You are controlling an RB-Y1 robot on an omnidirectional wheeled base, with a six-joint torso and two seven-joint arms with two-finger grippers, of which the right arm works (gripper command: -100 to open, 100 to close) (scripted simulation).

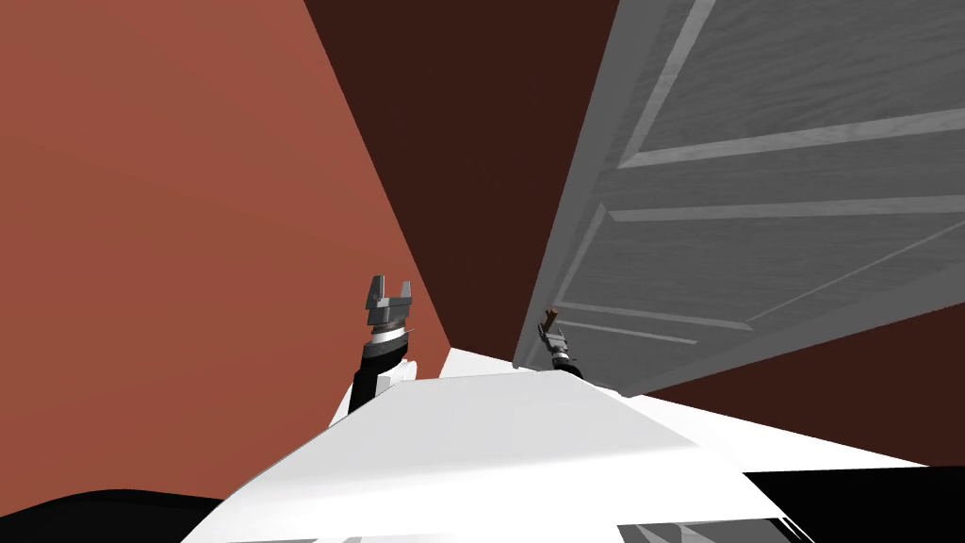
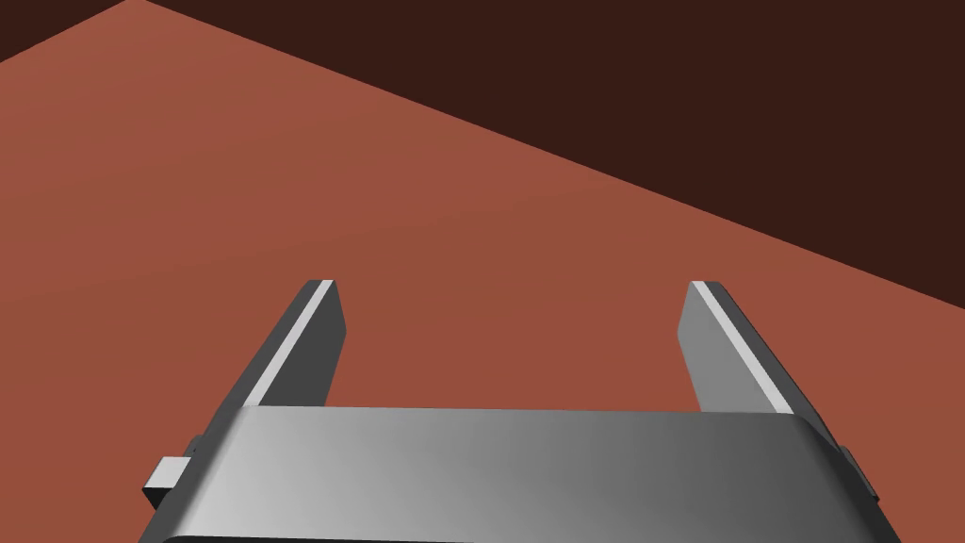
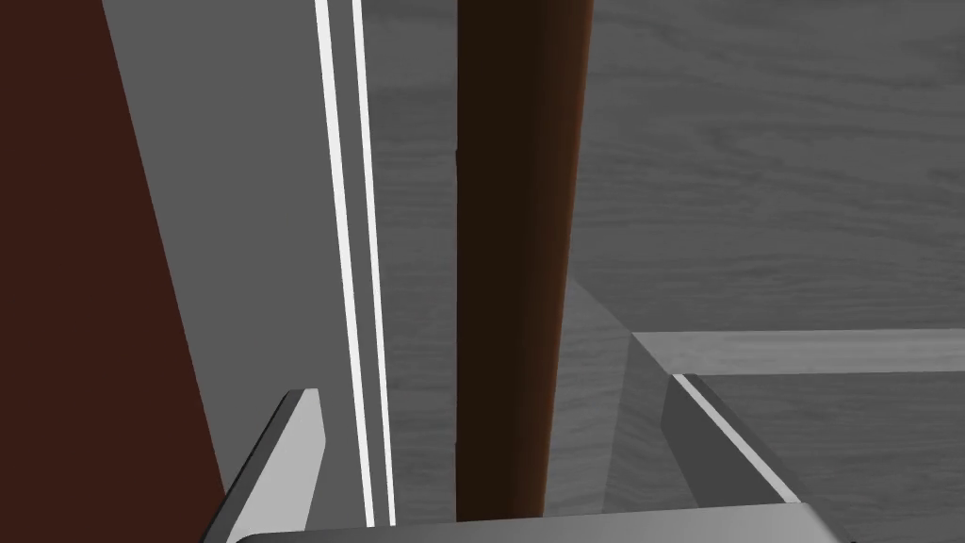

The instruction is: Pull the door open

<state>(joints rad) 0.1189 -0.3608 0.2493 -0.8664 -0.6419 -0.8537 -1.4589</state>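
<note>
A reddish-brown wall (image 1: 170, 236) stood at far left. Just in front of it the left gripper (image 1: 389, 286) was raised. Its two fingers were spread wide with nothing between them, and it pointed at that wall. In the middle, beyond it, was a darker brown wall (image 1: 471, 141).

To the right of that, the right gripper (image 3: 490, 386) sat at the near edge of a grey panelled door (image 1: 773, 189). Its fingers were spread apart on either side of a dark brown bar handle (image 3: 514, 236). The handle ran up between them, and neither finger pressed it. The door took up the right side of the head view.

By this reading, the reach to the handle was done. Closing on the handle and the pull itself remained. How far the door stood from its frame could not be told.
</note>
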